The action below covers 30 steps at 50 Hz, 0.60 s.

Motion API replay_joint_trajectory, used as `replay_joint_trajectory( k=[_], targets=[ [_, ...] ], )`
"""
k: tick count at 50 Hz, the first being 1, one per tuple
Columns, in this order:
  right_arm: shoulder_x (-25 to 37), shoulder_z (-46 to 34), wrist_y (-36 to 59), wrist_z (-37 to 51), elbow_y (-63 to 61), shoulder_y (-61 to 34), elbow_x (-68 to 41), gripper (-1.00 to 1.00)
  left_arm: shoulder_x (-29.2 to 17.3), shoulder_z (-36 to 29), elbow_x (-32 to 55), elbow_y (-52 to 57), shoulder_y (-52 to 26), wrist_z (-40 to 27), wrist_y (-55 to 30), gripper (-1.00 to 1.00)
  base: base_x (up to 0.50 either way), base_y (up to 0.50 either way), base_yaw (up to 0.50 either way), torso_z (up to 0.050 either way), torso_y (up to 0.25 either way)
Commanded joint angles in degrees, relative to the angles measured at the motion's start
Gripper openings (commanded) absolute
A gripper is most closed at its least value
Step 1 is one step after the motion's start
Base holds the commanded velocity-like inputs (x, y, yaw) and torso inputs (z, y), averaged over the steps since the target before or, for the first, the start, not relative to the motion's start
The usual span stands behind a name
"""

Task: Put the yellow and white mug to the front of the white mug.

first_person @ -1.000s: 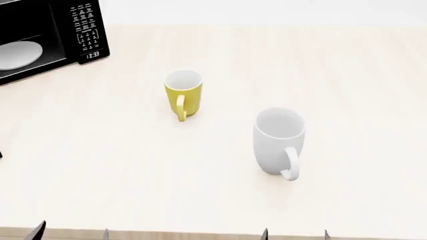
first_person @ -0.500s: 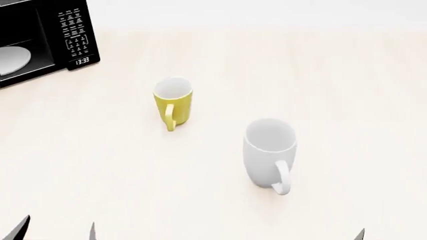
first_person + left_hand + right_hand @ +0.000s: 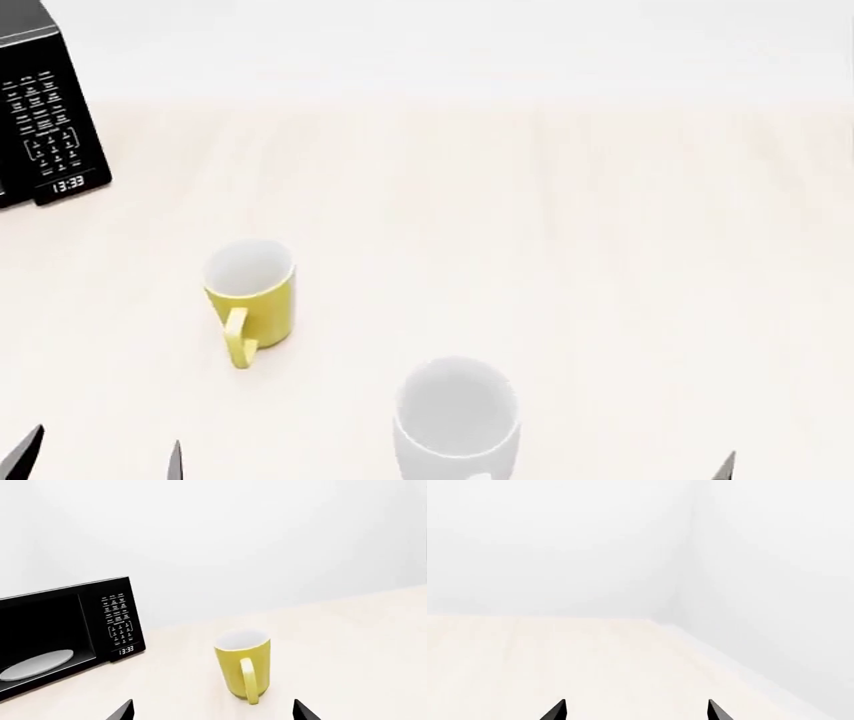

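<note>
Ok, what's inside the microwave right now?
Through the microwave door, the left wrist view shows a pale round plate on the oven floor, nothing visibly on it. The cavity's left part runs out of frame, so that part stays unseen.

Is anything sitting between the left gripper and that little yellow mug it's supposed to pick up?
Nothing visible. In the left wrist view the yellow mug stands upright on bare table straight ahead of the open left gripper, handle toward it. The microwave sits off to one side, the white mug elsewhere.

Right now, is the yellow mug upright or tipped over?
Upright: the yellow mug stands on its base on the table, open mouth upward, handle vertical, in head and left wrist views.
</note>
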State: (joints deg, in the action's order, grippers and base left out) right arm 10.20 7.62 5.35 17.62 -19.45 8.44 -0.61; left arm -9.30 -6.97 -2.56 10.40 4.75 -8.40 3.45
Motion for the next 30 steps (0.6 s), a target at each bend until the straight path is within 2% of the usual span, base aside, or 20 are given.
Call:
replay_joint_trajectory(
  k=[1, 14, 15, 18, 30],
  targets=[
    [0.69, -0.71, -0.85, -0.10, -0.32, 0.37, -0.20, 1.00, -0.58, -0.36, 1.11, 0.08, -0.07, -0.02, 0.20, 1.00, 0.46, -0.23, 0.00, 0.000, 0.000],
    [1.05, -1.57, -2.46, 1.23, -0.33, 0.66, 1.47, 1.00, -0.98, -0.71, 2.60, -1.31, -0.83, 0.00, 0.47, 1.00, 0.46, -0.22, 0.00, 0.000, 0.000],
    [0.44, -1.59, 3.69, 3.05, -1.18, -0.19, 3.74, 1.00, -0.66, -0.07, 5.19, -1.40, -1.26, 0.73, -1.00, 1.00, 0.44, -0.12, 0.00, 0.000, 0.000],
    [0.13, -1.26, 4.04, 2.65, -0.46, -0.84, 1.98, 1.00, -0.77, 0.26, 8.03, -1.07, -1.81, 1.94, -3.75, 1.00, 0.00, 0.00, 0.00, 0.000, 0.000],
    [0.65, -2.40, 4.73, 2.96, -1.03, -0.57, 2.59, 1.00, -1.01, -0.60, 5.84, -3.46, -2.96, 0.22, -3.46, 1.00, 0.00, 0.00, 0.00, 0.000, 0.000]
  ],
)
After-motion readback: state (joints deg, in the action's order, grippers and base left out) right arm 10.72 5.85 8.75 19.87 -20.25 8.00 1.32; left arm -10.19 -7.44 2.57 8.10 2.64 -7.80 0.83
